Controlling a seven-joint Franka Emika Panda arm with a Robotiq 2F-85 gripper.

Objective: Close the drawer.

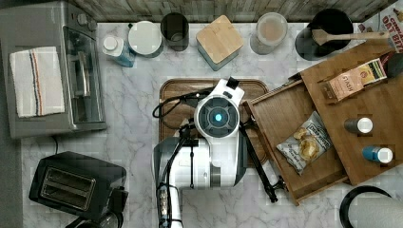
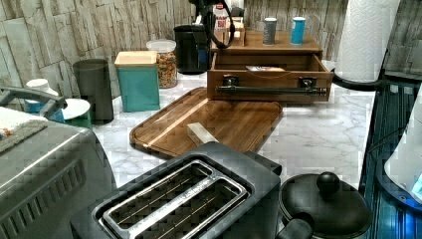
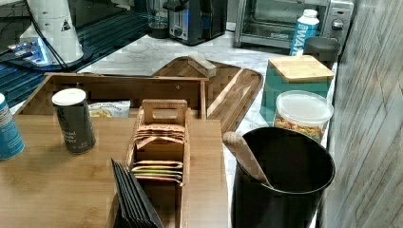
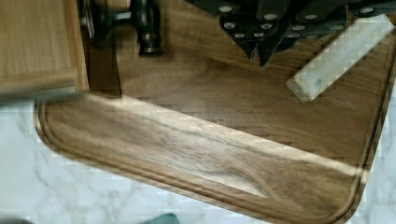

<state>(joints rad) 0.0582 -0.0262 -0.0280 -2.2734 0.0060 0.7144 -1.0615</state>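
Your drawer (image 1: 285, 126) stands pulled out from under the cabinet top (image 1: 375, 102) at the top view's right, a snack bag (image 1: 309, 142) inside it. Its dark bar handle (image 2: 271, 90) faces the serving tray (image 2: 234, 122) on the marble worktop (image 2: 318, 139). Your jaws (image 4: 258, 49) hang above the tray, near the handle but apart from it, tips drawn nearly together, grasping nothing.
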